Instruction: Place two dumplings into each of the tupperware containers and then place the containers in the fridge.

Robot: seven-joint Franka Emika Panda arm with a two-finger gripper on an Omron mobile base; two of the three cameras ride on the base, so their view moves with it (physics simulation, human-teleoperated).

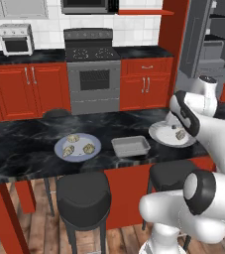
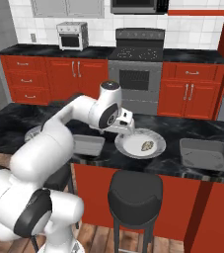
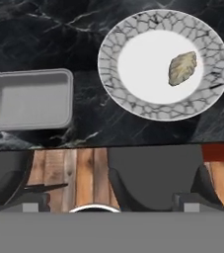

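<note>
Three dumplings (image 1: 78, 147) lie on a round pale blue plate (image 1: 59, 149) at the left of the dark marble counter. A fourth dumpling (image 3: 182, 68) rests on a white marbled plate (image 3: 114, 69). My gripper (image 3: 111, 197) hovers open just above that plate's near side, holding nothing; it is also seen from behind (image 2: 127, 129). One empty grey tupperware container (image 3: 28, 99) sits between the two plates, the same container (image 1: 130, 146). The other container (image 2: 205, 154) stands empty at the counter's right end. The fridge (image 1: 203, 39) stands open at the far right.
Black round stools (image 1: 83, 196) stand along the counter's near edge, one right below the marbled plate (image 2: 134, 191). Red cabinets and a grey oven (image 1: 94, 79) line the back wall. The arm (image 2: 64, 123) covers part of the middle container.
</note>
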